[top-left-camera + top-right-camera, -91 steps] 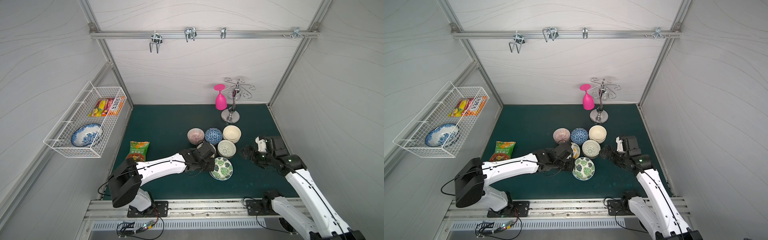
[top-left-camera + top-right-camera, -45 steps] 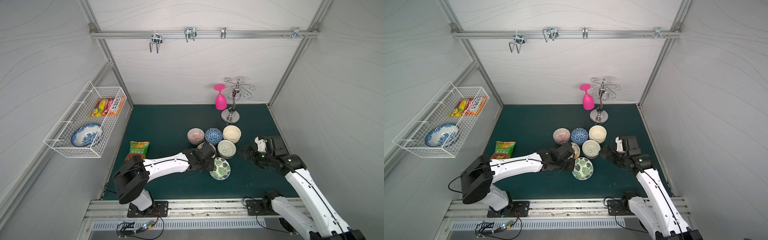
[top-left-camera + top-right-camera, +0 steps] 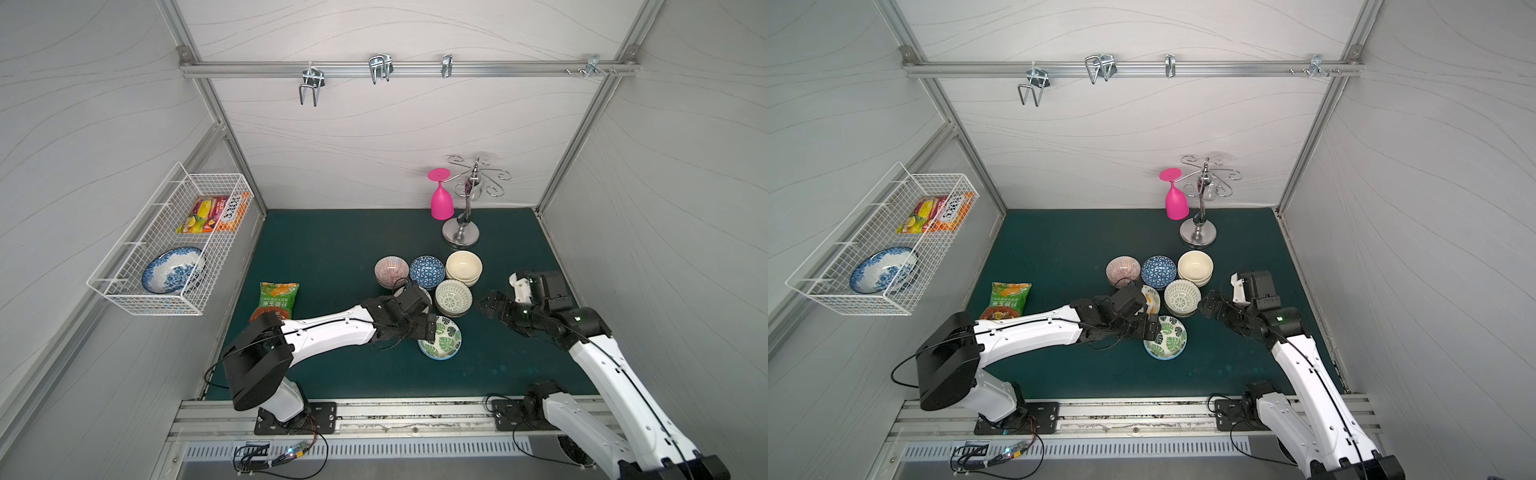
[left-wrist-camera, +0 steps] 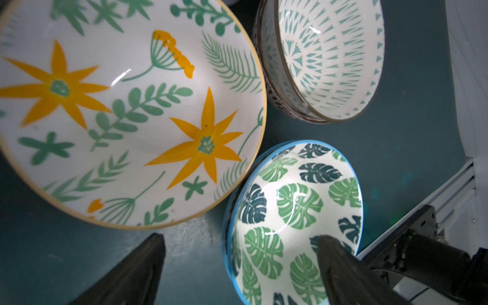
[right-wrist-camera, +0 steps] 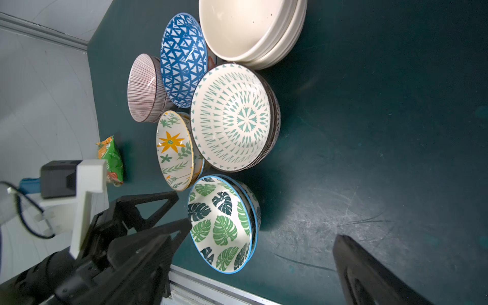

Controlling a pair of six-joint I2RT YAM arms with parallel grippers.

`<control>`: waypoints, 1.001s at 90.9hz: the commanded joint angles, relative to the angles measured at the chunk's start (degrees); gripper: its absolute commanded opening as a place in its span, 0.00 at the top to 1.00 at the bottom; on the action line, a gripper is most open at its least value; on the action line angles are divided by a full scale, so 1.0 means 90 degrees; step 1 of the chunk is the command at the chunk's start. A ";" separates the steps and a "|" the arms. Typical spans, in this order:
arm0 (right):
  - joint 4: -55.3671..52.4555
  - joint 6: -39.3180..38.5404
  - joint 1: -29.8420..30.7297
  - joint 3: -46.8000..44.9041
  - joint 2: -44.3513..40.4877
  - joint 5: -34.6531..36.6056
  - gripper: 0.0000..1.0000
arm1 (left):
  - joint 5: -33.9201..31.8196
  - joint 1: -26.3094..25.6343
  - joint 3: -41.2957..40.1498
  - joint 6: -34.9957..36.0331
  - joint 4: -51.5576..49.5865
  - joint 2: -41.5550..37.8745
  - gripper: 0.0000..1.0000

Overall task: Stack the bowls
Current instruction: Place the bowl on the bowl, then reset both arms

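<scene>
The bowls stand in a cluster on the green mat: pink-striped (image 3: 390, 270), blue-patterned (image 3: 427, 271), a cream stack (image 3: 464, 266), a green lattice bowl (image 3: 453, 297) on a darker one, and yellow floral (image 4: 126, 105), partly hidden in both top views. The green-leaf bowl (image 3: 440, 343) sits nested in its twin nearest the front. My left gripper (image 4: 240, 253) is open astride that bowl's rim, one finger (image 4: 340, 269) inside and the other on the mat side. To the right of the cluster my right gripper (image 3: 488, 307) hangs open and empty, aimed at the bowls.
A green snack bag (image 3: 275, 300) lies on the mat to the left. A wire basket (image 3: 199, 307) on the left wall holds a larger blue-and-white bowl (image 3: 172, 270) and packets. A glass rack (image 3: 461, 237) with a pink glass (image 3: 441, 203) stands behind the bowls.
My left gripper has opened and let go of the green-leaf bowl, which now rests level in its twin. The right arm has not moved.
</scene>
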 commanded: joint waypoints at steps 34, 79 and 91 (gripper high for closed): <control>0.2727 0.0576 0.0058 -0.0568 0.0238 0.3941 0.01 | -0.5056 0.0168 -0.0953 0.1352 -0.1157 -0.3779 0.00; 0.6171 -0.2167 0.0417 -0.2097 0.1074 0.6283 0.01 | -0.2082 0.5641 -0.2695 0.2339 0.1954 -0.2828 0.00; 0.6963 -0.2587 0.0150 -0.2458 0.1080 0.5931 0.01 | -0.1853 0.5990 -0.2477 0.3071 0.2542 -0.2146 0.00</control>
